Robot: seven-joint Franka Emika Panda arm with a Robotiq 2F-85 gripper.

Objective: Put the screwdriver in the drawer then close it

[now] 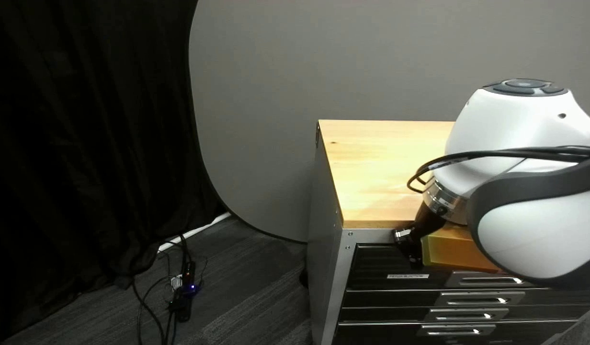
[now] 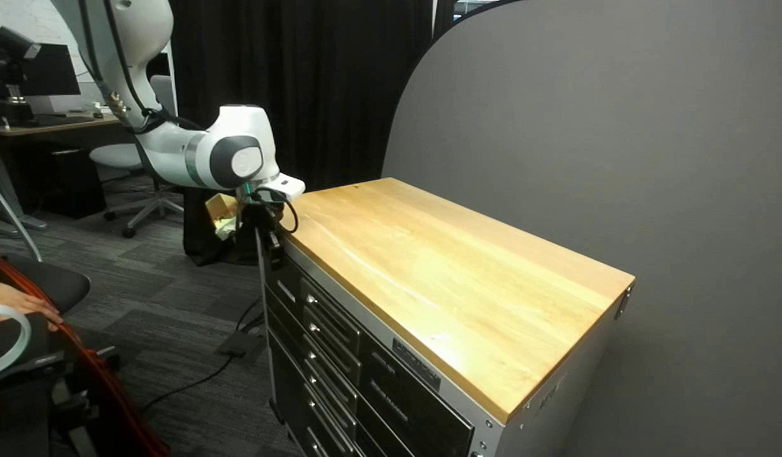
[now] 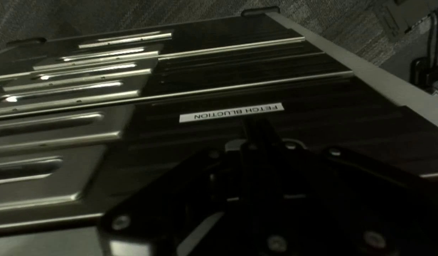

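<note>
The drawer (image 1: 379,263) is the dark, uppermost one at the cabinet's left end, with a white label. It looks shut, flush with the drawers below; it also shows in an exterior view (image 2: 288,271) and in the wrist view (image 3: 332,106). My gripper (image 1: 414,262) points down in front of the drawer front, just below the wooden top's edge. In the wrist view its fingers (image 3: 256,124) are together with nothing seen between them, close to the label. Whether they touch the drawer front I cannot tell. The screwdriver is hidden or out of view.
The wooden cabinet top (image 2: 442,266) overhangs near the wrist. Lower drawers with metal handles (image 1: 482,300) lie below. A yellow-orange block (image 1: 458,249) shows beside the wrist. Cables and a power strip (image 1: 185,292) lie on the floor. A person's hand (image 2: 19,298) is at the left edge.
</note>
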